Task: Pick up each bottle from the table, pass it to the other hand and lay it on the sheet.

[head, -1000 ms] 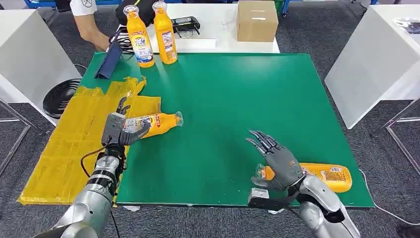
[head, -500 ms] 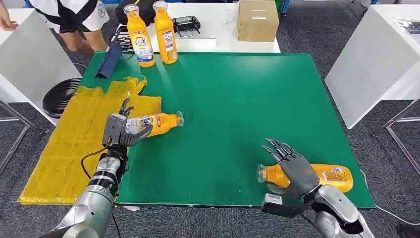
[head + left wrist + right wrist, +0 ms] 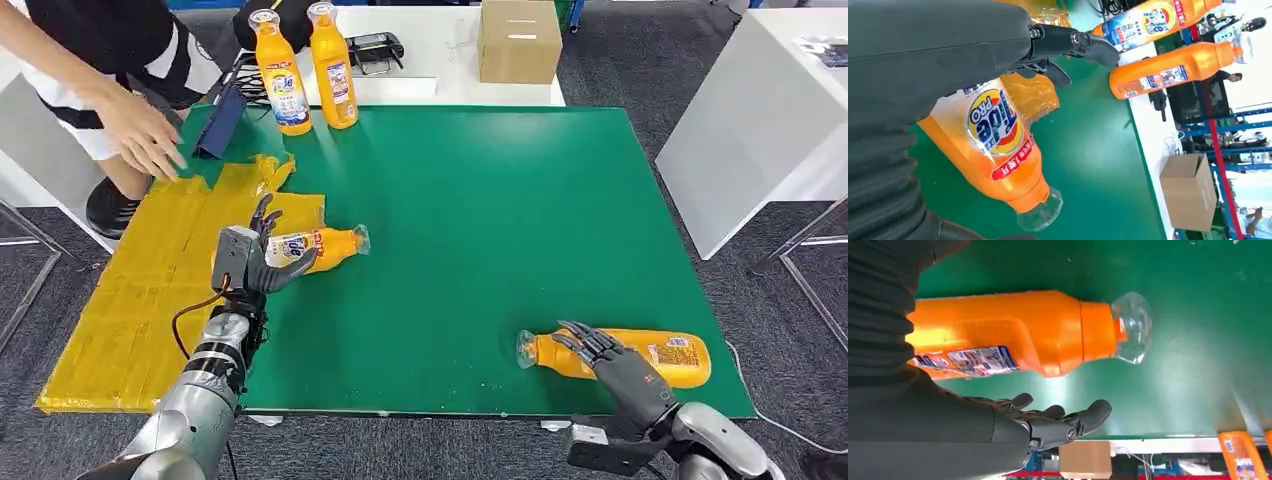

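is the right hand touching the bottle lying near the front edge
Apart. The right wrist view shows green table between the right hand and the lying bottle.

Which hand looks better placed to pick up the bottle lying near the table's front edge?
The right hand. It is open and sits right beside that bottle, while the left hand is far across the table and over another bottle.

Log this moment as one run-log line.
left hand: open over lying bottle at sheet edge | right hand: open over second lying bottle | person's hand: above sheet
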Tool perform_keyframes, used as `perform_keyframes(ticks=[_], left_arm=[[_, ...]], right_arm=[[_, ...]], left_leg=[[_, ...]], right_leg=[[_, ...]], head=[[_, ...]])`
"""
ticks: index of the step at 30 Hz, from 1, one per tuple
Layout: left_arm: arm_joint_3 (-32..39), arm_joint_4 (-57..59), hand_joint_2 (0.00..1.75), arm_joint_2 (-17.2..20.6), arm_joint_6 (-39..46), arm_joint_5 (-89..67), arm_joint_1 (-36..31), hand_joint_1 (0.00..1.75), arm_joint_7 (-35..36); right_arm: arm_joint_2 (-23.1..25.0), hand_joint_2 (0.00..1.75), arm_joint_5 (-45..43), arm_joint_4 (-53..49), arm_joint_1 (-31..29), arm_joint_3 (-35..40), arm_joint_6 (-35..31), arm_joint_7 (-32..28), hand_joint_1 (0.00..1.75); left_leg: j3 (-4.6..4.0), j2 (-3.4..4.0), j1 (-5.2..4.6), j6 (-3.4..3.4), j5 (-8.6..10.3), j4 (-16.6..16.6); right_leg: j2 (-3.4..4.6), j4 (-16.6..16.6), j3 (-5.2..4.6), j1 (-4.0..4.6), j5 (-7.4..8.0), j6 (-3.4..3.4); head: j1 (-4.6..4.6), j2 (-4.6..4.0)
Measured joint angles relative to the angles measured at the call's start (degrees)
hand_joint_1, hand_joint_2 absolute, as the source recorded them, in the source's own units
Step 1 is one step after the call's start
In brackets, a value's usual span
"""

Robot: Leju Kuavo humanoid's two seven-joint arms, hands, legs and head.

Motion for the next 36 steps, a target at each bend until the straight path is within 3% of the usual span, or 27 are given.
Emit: perform_keyframes(ticks=[11,19,36], left_arm=[[0.0,0.0,1.75,0.0,-0.8,1.0,0.1,0.00,0.0],[0.0,0.0,1.75,-0.2,-1.0,1.0,0.6,0.00,0.1],[0.0,-0.5,1.75,-0.3,-1.1,1.0,0.9,0.00,0.3]], right_arm=[[0.3,1.75,6.5,0.8,0.8,-0.9,-4.6,4.4,0.00],[6.6,1.75,15.4,9.1,-4.2,-4.1,-12.3,9.8,0.00],[10.6,1.75,18.4,13.9,-7.4,-6.7,-14.1,11.4,0.00]], left_leg=[[-0.05,0.00,-0.01,0.00,0.00,0.0],[-0.02,0.00,0.01,-0.01,0.02,0.0],[-0.08,-0.01,0.00,0.00,0.01,0.0]], right_leg=[[0.00,0.0,0.00,-0.01,0.00,0.00],[0.00,0.0,0.00,0.01,0.00,0.00],[-0.01,0.0,0.00,-0.01,0.00,0.00]], head=[[0.02,0.00],[0.00,0.00],[0.02,0.00]])
